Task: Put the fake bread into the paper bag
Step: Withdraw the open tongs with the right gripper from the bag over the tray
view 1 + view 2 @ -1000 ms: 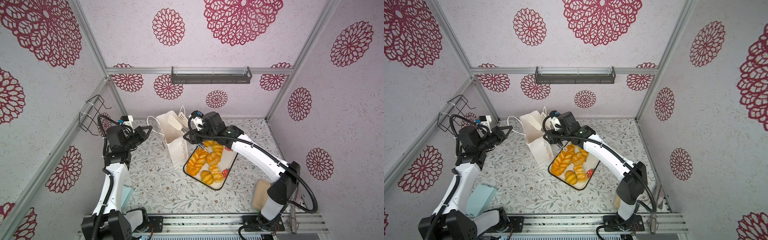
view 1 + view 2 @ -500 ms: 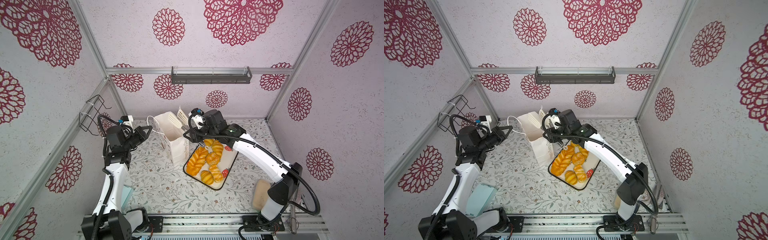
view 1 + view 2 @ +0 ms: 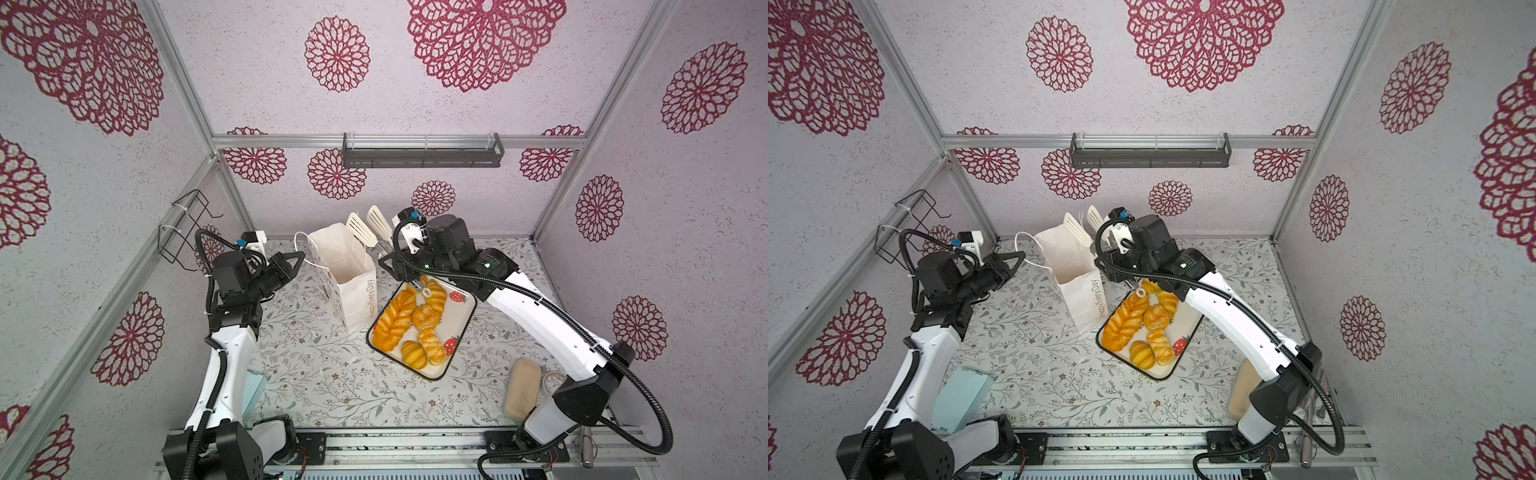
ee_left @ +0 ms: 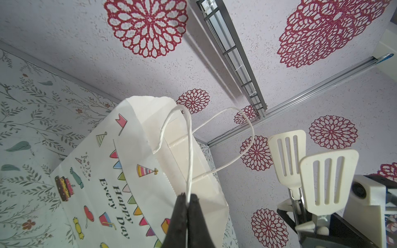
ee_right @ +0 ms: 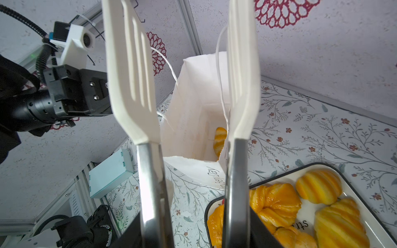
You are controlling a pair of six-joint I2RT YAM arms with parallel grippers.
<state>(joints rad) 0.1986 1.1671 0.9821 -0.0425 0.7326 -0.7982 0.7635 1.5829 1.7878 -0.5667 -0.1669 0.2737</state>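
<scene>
The white paper bag (image 3: 349,274) (image 3: 1077,270) stands open left of the tray. My left gripper (image 3: 302,257) (image 4: 188,199) is shut on its cord handle (image 4: 189,150), pulling it leftward. My right gripper (image 3: 388,262) (image 5: 193,232) is shut on white slotted tongs (image 3: 361,226) (image 5: 131,75). Their blades stand apart with nothing between them, above the bag's far rim. One piece of fake bread (image 5: 220,137) lies inside the bag. Several more pieces of fake bread (image 3: 415,320) (image 3: 1133,320) (image 5: 277,201) lie on the strawberry-print tray (image 3: 465,328) (image 5: 306,212).
A pale beige block (image 3: 521,388) lies by the right arm's base. A teal box (image 3: 959,399) (image 5: 110,174) sits beside the left arm's base. A wire rack (image 3: 183,228) hangs on the left wall and a dark shelf (image 3: 422,149) on the back wall.
My right arm has drawn the tongs up and slightly right, away from the bag's mouth. The left gripper still holds the handle in the same place.
</scene>
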